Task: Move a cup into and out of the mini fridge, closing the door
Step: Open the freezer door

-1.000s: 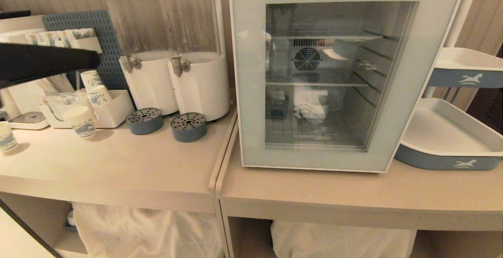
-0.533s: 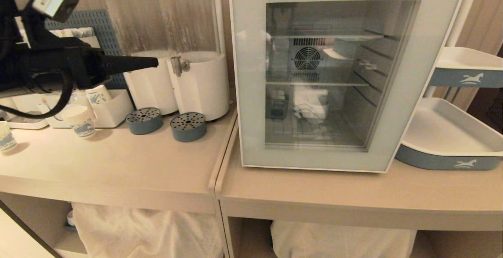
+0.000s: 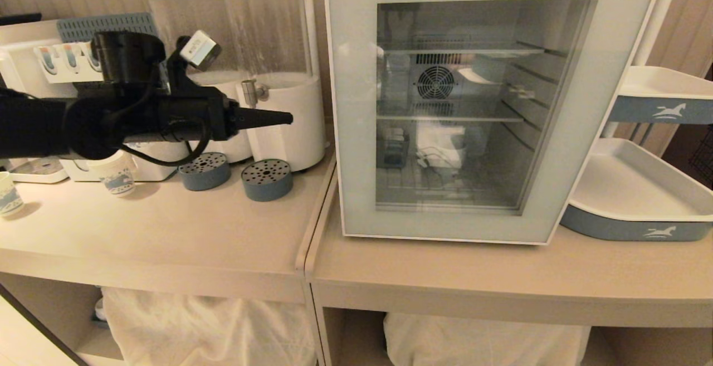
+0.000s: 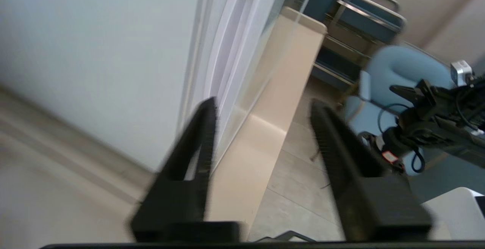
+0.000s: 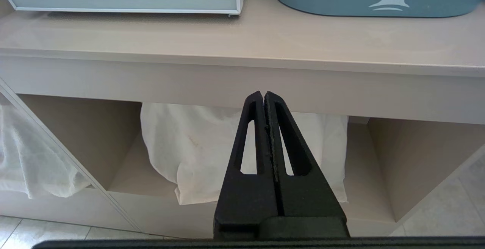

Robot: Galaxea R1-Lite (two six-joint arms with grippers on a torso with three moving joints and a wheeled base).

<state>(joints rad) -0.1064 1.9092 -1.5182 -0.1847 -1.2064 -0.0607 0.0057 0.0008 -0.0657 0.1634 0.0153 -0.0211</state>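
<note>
Countertops (image 3: 167,232) of pale wood meet at a seam beside the mini fridge (image 3: 356,132), whose door (image 3: 484,227) sits closed. Our left gripper (image 3: 281,117) hovers near its left edge, jaws parted, empty. Right gripper (image 5: 264,96) is pressed together below. Nothing in it.

L gripper (image 3: 287,117) swung toward fridge (image 3: 356,104), jaws opened

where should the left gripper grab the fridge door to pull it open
Probably at the door's left vertical edge, coming in level from the robot's left. The left wrist view shows a long recessed groove running along that edge, a likely finger pull. The left gripper, jaws open, already points that way, short of it.
</note>
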